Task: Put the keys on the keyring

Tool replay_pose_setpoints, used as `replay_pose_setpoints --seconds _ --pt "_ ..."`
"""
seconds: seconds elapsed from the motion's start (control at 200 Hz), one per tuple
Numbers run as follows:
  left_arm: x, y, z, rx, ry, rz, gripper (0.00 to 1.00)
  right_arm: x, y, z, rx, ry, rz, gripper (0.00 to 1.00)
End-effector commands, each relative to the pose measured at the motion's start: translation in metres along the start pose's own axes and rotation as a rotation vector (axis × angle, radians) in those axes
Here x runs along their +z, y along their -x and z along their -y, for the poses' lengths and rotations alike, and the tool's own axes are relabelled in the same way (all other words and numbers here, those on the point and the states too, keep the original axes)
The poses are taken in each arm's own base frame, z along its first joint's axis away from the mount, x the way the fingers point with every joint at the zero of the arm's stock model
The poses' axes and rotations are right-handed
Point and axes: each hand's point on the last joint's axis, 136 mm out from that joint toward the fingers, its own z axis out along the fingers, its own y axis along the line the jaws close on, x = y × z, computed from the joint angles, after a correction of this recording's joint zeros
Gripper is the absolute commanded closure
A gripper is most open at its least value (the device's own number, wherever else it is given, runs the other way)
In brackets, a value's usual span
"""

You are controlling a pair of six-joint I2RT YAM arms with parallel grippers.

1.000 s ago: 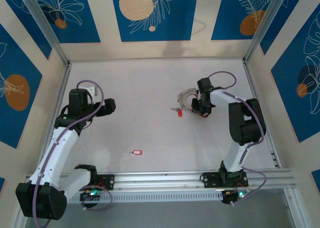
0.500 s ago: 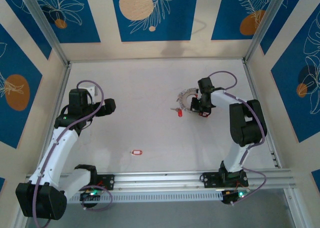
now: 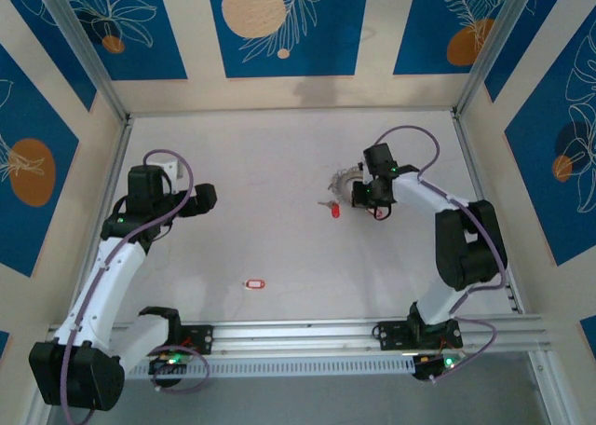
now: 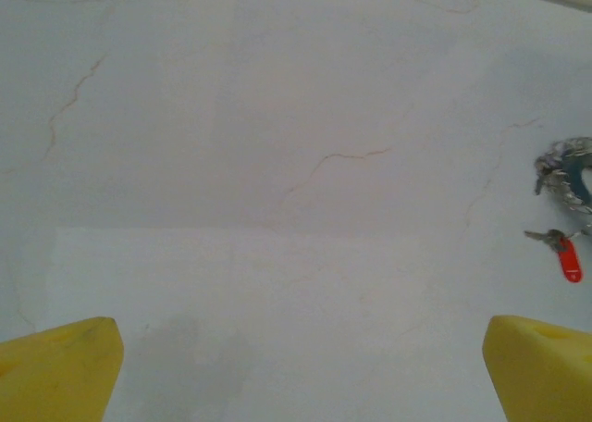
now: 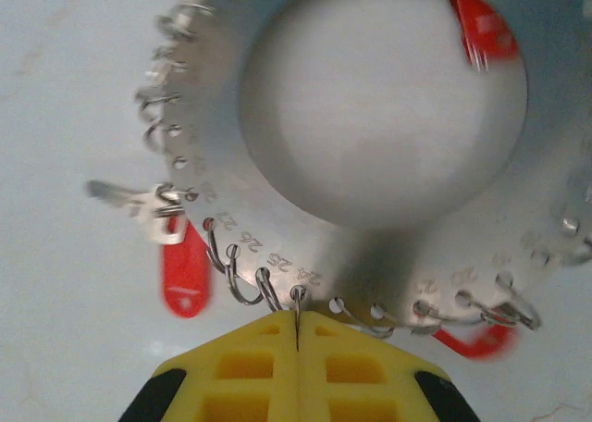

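The keyring (image 5: 215, 163) is a flat silvery ring with numbered holes and wire hooks around its rim. It is at the back right (image 3: 345, 182), its near rim lifted off the table. My right gripper (image 5: 297, 334) is shut on a wire hook at hole 24, at the ring's near rim (image 3: 365, 193). A red key (image 5: 185, 270) hangs at the ring's left side (image 3: 334, 211), and two more red keys (image 5: 485, 30) sit on its rim. One loose red key (image 3: 254, 283) lies mid-table. My left gripper (image 4: 301, 376) hovers open over bare table (image 3: 207, 198), far left of the keyring (image 4: 566, 170).
The white tabletop (image 3: 270, 164) is walled on three sides by patterned panels. An aluminium rail (image 3: 307, 332) carrying both arm bases runs along the near edge. Open room lies between the two arms.
My right wrist has shifted slightly left and back at the ring, and its elbow has swung out to the right. The left arm and the loose key have not moved.
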Motion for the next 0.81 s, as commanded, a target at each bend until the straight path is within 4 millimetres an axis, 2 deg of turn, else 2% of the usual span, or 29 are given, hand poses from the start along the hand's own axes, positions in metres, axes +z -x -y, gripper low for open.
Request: replay_pose_setpoints --seconds 0.0,0.14,0.28,0.46,0.595,0.705,0.8 --pt "-0.015 0.017 0.023 0.038 -0.124 0.103 0.01 -0.018 0.007 -0.015 -0.136 0.005 0.085 1.0" --pt "-0.022 0.02 0.052 0.082 -0.287 0.146 0.03 -0.037 0.009 -0.042 -0.292 0.071 0.171 1.0" --pt "-0.03 0.018 0.084 0.173 -0.442 0.16 0.06 -0.066 0.01 -0.067 -0.399 0.191 0.266 1.0" --pt "-0.048 0.008 0.124 0.379 -0.577 0.171 0.07 -0.098 0.001 -0.099 -0.599 0.382 0.449 1.0" --pt "-0.062 -0.003 0.152 0.551 -0.674 0.185 0.11 -0.116 -0.003 -0.112 -0.667 0.46 0.547 1.0" --pt "-0.07 -0.01 0.169 0.664 -0.711 0.183 0.13 -0.131 -0.005 -0.127 -0.716 0.548 0.598 1.0" --pt "-0.067 -0.014 0.177 0.723 -0.719 0.183 0.17 -0.146 -0.011 -0.142 -0.775 0.638 0.641 1.0"
